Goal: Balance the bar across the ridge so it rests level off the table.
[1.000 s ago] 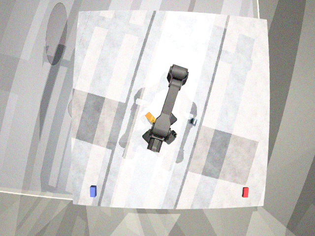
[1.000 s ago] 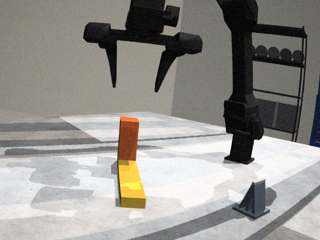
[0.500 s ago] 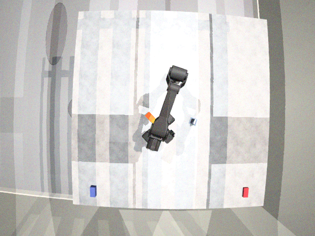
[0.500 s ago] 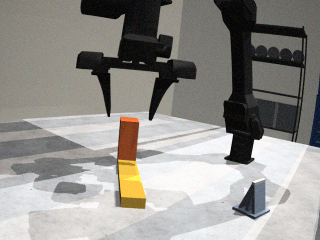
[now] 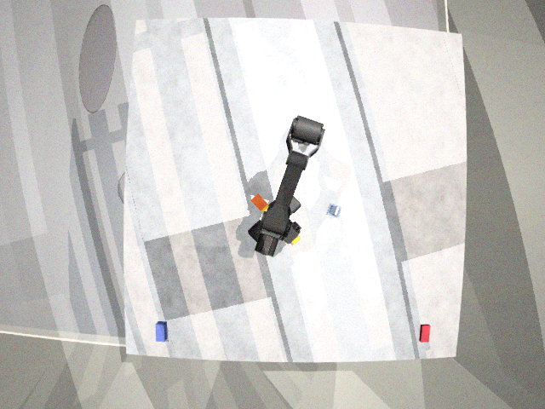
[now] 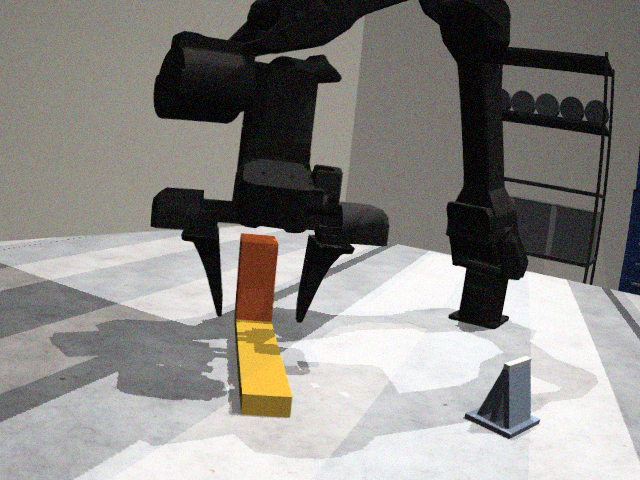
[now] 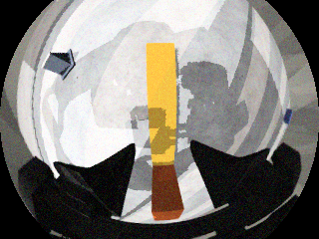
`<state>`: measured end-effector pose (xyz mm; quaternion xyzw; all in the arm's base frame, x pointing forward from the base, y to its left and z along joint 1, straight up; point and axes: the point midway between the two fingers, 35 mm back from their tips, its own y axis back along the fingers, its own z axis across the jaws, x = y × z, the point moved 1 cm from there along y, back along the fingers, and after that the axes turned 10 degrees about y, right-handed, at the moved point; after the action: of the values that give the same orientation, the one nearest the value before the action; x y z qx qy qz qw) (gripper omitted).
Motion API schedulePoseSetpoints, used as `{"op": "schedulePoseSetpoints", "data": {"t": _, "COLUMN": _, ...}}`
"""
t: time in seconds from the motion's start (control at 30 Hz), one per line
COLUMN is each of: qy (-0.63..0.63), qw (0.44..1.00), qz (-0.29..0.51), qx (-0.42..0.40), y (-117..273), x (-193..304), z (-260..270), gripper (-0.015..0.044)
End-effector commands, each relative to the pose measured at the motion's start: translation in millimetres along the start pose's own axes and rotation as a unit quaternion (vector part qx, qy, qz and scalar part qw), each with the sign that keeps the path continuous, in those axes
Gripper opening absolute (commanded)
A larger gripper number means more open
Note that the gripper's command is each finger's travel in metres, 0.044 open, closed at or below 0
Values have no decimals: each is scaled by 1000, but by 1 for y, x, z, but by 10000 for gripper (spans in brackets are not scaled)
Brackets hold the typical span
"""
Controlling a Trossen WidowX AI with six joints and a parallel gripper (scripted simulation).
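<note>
Your gripper (image 5: 279,223) (image 6: 259,318) (image 7: 162,145) is open, fingers pointing down, astride the yellow bar (image 5: 295,239) (image 6: 261,361) (image 7: 161,100) with orange upright end, holding nothing. Bar lies on the table (image 5: 352,285) (image 6: 170,439) (image 7: 120,65); grey ridge (image 5: 333,210) (image 6: 518,395) (image 7: 60,64) stands apart, right in the exterior view.

The bar (image 5: 260,202) (image 6: 263,361) (image 7: 161,105) lies on the desk, its long yellow length flat and an orange block (a stubby tower, really) upright at one end. The small blue-grey ridge (image 5: 334,210) (image 6: 518,392) (image 7: 60,64) stands upright on its square foot, well apart from the bar, bearing nothing.
</note>
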<state>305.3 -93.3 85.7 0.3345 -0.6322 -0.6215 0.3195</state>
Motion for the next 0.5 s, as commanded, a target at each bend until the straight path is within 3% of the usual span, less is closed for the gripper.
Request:
{"op": "schedulePoseSetpoints", "data": {"t": 0.0, "qy": 1, "qw": 1000, "qz": 2, "qx": 2, "y": -4, "x": 1, "z": 0, "gripper": 315}}
{"op": "schedulePoseSetpoints", "data": {"t": 0.47, "qy": 1, "qw": 1000, "qz": 2, "qx": 2, "y": -26, "x": 1, "z": 0, "gripper": 315}}
